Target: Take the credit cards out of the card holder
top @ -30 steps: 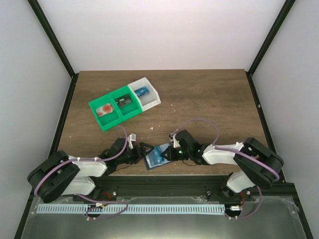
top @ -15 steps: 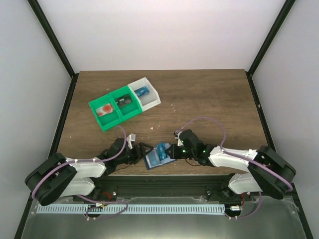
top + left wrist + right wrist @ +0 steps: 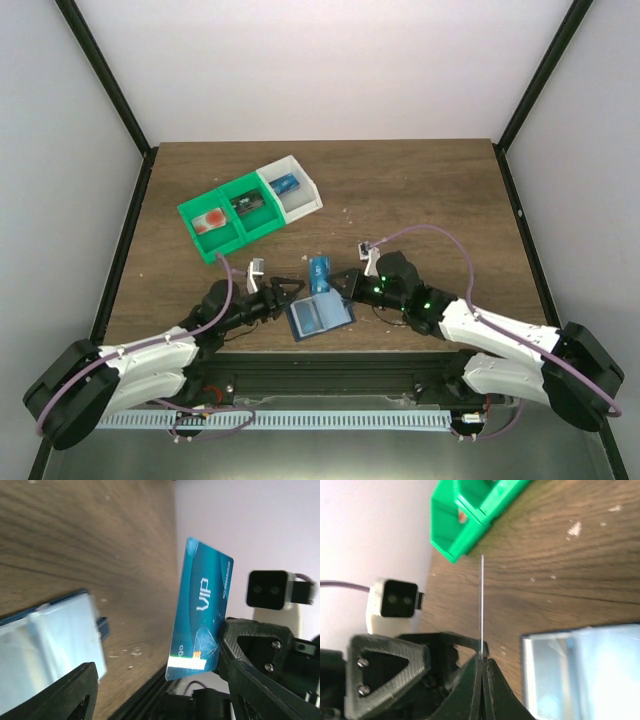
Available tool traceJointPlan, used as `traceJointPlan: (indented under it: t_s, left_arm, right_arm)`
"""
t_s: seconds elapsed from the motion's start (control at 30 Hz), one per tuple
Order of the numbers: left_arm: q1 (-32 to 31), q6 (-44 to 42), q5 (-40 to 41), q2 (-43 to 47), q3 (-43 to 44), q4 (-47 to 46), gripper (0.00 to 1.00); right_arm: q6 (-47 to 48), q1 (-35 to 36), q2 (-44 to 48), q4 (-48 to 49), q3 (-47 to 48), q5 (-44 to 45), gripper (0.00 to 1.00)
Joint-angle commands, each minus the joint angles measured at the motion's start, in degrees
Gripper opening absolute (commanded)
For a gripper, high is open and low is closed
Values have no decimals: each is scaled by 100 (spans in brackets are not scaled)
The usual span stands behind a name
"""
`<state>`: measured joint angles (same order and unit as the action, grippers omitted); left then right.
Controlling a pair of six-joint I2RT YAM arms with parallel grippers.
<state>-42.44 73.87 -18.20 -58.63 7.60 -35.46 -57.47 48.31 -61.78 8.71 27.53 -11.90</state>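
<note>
One card [image 3: 202, 610], thin, stiff, glossy teal plastic, is out of the card holder [image 3: 320, 317], which lies open, pale and shiny inside, by the worktop's [image 3: 420, 190] near edge. My right claw [image 3: 345, 283] pinches the card on edge. My left claw [image 3: 285, 295] stands spread beside the holder. I judge more cards may remain; I cannot tell.

Bright, even overhead light; soft shadows; pale glare on the card holder [image 3: 585, 670]; blurry wrist-view foregrounds.

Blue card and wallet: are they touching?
Apart. The left wrist view shows bare table between the card and the wallet. The right gripper pinches the card by its end.
</note>
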Motion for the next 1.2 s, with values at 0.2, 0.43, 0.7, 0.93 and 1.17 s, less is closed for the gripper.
traceJointPlan:
  t_s: [0.2, 0.43, 0.7, 0.93, 1.17]
  left_arm:
    - [-19, 295, 30, 353, -48, -1110, 69]
    - [-17, 478, -7, 43, -226, -1899, 34]
    - [98, 246, -562, 60, -328, -2266, 0]
    - [464, -568, -1614, 811, -241, -912, 0]
    - [479, -1400, -2243, 1312, 197, 736, 0]
  right_arm:
    - [-1330, -41, -388, 1613, 337, -583, 0]
    - [-1269, -41, -446, 2006, 90, -1093, 0]
    - [342, -54, 89, 681, 218, -1553, 18]
    - [2166, -617, 949, -1591, 839, -1782, 39]
    - [3602, -1263, 447, -2992, 1742, -2689, 42]
